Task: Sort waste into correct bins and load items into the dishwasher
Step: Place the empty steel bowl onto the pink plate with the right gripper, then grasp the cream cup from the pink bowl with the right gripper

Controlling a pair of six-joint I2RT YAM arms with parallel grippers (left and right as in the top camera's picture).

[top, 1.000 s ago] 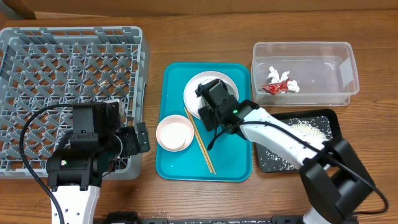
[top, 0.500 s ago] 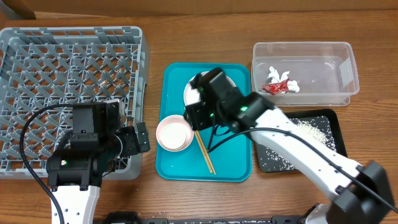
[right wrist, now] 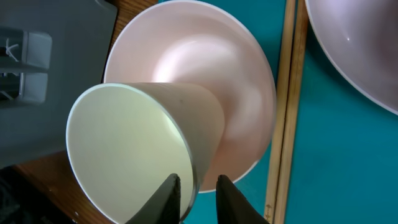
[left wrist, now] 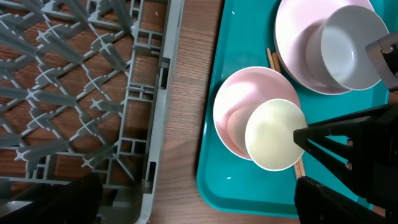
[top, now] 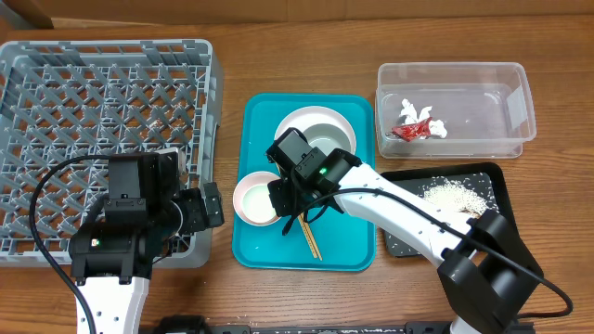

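My right gripper (top: 290,199) (right wrist: 198,198) is closing on the rim of a small cream cup (right wrist: 124,143) (left wrist: 270,137), one finger inside and one outside. The cup is still in the pale pink bowl (top: 252,199) (right wrist: 205,62) (left wrist: 231,112) on the teal tray. The wooden chopsticks (top: 311,243) (right wrist: 283,124) lie right of that bowl. The white plate (top: 292,125) (left wrist: 292,37) carries the grey-green bowl (top: 323,141) (left wrist: 351,43). My left gripper (top: 200,209) (left wrist: 199,208) is open and empty at the grey dish rack's (top: 102,56) (left wrist: 155,93) near right corner.
The teal tray (top: 260,250) lies mid-table. The clear tub (top: 464,72) at the back right holds the red wrapper with white paper (top: 416,128). The black tray (top: 492,172) in front of it holds white rice (top: 455,193).
My right gripper has moved from over the plate down and left to above the pink bowl, to grasp the cream cup. The left arm has not moved.
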